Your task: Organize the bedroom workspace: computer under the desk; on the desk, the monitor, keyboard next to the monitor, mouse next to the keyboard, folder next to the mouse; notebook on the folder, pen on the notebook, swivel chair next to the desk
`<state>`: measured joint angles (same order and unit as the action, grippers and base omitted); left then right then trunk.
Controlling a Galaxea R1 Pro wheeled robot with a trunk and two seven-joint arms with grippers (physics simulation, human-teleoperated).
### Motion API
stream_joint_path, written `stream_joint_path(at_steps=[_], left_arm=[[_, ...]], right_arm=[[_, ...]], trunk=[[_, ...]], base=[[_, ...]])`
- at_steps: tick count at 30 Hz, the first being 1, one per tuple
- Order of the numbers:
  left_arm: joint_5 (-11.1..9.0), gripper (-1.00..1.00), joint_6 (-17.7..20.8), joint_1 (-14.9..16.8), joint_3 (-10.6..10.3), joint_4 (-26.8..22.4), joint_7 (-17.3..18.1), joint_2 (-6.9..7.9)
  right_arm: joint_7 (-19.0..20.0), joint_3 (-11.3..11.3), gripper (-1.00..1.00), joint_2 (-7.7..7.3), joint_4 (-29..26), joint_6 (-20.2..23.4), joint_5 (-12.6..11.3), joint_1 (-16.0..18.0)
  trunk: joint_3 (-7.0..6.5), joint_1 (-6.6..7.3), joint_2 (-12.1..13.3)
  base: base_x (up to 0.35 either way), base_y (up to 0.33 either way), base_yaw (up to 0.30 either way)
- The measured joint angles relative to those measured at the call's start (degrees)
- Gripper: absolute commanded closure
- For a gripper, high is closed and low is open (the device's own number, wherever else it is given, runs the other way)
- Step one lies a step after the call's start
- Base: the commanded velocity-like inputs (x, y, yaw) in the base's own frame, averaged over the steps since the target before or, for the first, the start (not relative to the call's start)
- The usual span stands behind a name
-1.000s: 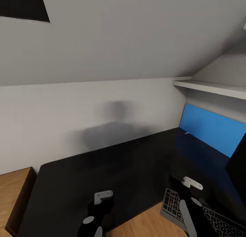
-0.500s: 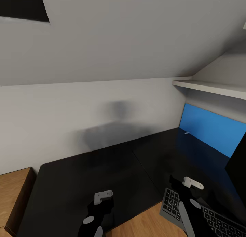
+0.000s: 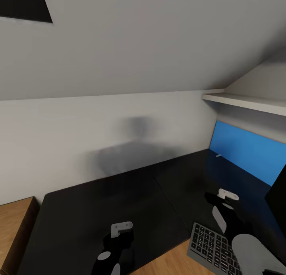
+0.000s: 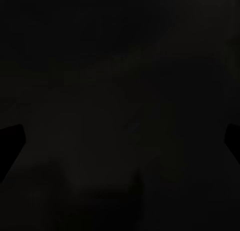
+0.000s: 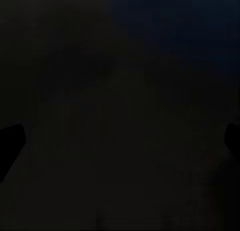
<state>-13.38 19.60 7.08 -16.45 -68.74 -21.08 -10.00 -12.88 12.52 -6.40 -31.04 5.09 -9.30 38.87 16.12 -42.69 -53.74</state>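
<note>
facing black glossy table against white wall. left end effector low over table near front edge, right end effector over table further right, beyond keyboard. neither one's open/clenched state readable; both wrist views near black. keyboard at table's front right edge, part of it overhanging wood floor, right arm partly covering it. blue panel upright at right under white shelf. monitor edge at far right.
</note>
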Motion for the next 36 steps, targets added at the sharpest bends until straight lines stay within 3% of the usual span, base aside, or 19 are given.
stream_joint_path(at_steps=[3,9,14,18,22,36], left_arm=[[0.0,-1.00,0.0,0.0,-0.1,0.0,0.0,0.00],[0.0,-1.00,0.0,0.0,-1.0,-0.2,-0.1,0.00],[-0.1,-1.00,0.0,0.0,-1.7,-0.5,-0.3,0.00],[-0.1,-1.00,0.0,0.0,-1.9,-0.7,-0.4,0.00],[-0.1,-1.00,0.0,0.0,-2.0,-0.7,-0.5,0.00],[-0.2,-1.00,0.0,0.0,-2.0,-1.0,-0.5,0.00]], right_arm=[[0.0,0.0,-1.00,-0.67,8.0,-2.8,0.7,3.6],[-0.1,0.0,-1.00,-0.99,12.6,-3.5,1.7,4.8],[-0.1,0.1,-1.00,-1.04,13.8,-1.2,1.8,5.0],[0.0,0.2,-1.00,-1.05,13.8,5.4,1.6,5.0],[0.0,0.4,-1.00,-1.00,13.7,8.4,1.5,5.0],[0.4,0.5,-1.00,-1.06,13.5,9.7,1.4,5.1]], trunk=[[0.00,0.00,0.0],[0.00,0.00,0.0],[0.00,0.00,0.0],[0.00,0.00,0.0],[0.72,-0.87,-1.6],[3.23,-3.95,-7.2]], base=[[0.000,0.000,0.000],[0.000,0.000,0.000],[0.000,0.000,0.000],[0.000,0.000,0.000],[0.000,0.000,0.000],[0.000,0.000,0.000]])
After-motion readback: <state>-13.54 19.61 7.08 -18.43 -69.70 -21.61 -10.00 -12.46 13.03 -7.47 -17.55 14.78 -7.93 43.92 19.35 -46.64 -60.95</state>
